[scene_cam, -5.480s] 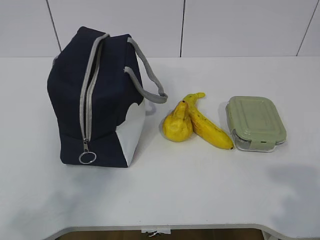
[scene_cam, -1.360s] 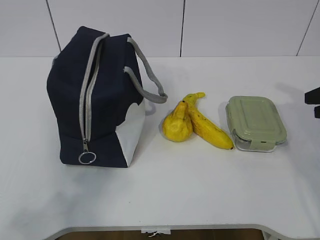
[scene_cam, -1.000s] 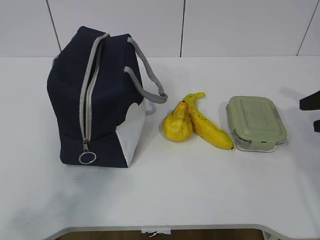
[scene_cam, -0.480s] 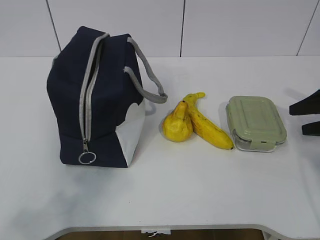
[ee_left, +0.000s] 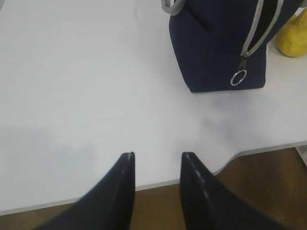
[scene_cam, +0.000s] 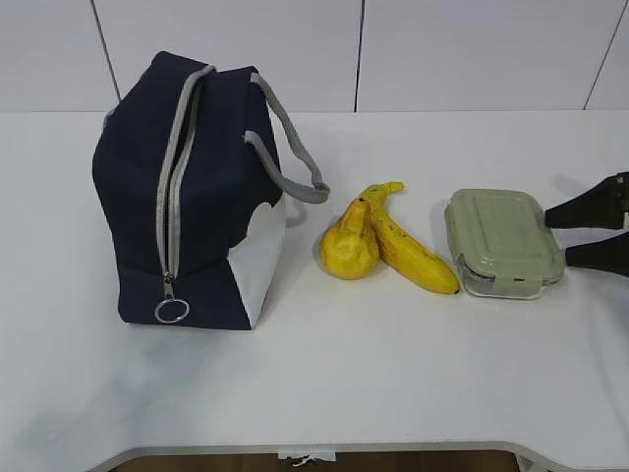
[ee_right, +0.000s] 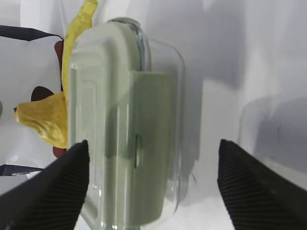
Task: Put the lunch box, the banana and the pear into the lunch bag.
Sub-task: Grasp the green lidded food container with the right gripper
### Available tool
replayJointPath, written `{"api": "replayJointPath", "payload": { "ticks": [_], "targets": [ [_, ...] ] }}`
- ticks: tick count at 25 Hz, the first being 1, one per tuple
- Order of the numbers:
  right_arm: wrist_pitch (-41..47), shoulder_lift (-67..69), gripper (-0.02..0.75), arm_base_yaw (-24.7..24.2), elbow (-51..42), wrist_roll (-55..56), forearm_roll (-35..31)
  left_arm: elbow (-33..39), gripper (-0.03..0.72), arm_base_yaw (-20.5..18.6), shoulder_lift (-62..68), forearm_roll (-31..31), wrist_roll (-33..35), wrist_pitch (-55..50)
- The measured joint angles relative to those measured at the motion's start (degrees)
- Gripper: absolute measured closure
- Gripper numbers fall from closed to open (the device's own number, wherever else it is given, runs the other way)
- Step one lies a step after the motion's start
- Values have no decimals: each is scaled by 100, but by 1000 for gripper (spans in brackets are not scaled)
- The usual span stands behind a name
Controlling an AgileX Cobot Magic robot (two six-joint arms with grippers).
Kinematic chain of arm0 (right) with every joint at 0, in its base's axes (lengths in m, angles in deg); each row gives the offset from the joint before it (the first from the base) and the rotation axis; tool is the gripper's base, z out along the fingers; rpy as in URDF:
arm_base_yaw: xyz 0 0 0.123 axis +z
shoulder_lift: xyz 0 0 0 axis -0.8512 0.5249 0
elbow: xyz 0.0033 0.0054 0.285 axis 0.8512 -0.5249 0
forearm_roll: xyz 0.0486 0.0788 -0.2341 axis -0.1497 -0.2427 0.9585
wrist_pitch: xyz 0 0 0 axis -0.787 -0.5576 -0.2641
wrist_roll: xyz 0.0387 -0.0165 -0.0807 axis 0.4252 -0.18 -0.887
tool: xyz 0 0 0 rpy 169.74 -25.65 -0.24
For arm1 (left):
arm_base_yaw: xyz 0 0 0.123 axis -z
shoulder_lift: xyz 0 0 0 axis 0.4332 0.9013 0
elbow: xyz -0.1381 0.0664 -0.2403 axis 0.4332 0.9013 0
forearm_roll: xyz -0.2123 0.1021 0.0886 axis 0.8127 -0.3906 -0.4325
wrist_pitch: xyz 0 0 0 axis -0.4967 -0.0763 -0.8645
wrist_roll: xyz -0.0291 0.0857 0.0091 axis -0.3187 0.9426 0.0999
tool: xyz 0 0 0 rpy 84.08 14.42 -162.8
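Observation:
The navy lunch bag (scene_cam: 192,197) stands at the left, its grey zipper run down to the ring pull (scene_cam: 172,311). The pear (scene_cam: 348,246) and the banana (scene_cam: 411,248) lie touching to its right. Further right lies the green-lidded lunch box (scene_cam: 501,241). My right gripper (scene_cam: 557,237) reaches in from the right edge, open, its tips at the box's right end. The right wrist view shows the lunch box (ee_right: 120,134) just ahead of the wide right gripper (ee_right: 153,149), not clamped. My left gripper (ee_left: 157,155) hangs open and empty over the table's front edge, short of the lunch bag (ee_left: 216,48).
Grey webbing handles (scene_cam: 295,157) droop off the bag toward the fruit. The white table's front edge (scene_cam: 314,447) runs along the bottom, with a notch near the left gripper. A tiled wall stands behind the table.
The right gripper has slid in from the right edge toward the lunch box, its fingertips now at the box's end. Bag, fruit and box have not moved.

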Motion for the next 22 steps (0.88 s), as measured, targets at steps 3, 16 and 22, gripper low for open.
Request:
{"api": "replayJointPath", "payload": {
  "ticks": [3, 16, 22],
  "targets": [
    [0, 13, 104, 107, 12, -110, -68, 0, 444, 0, 0, 0, 0, 0],
    [0, 22, 129, 284, 94, -173, -103, 0, 444, 0, 0, 0, 0, 0],
    [-14, 22, 138, 507, 94, -211, -103, 0, 444, 0, 0, 0, 0, 0]
  ]
}}
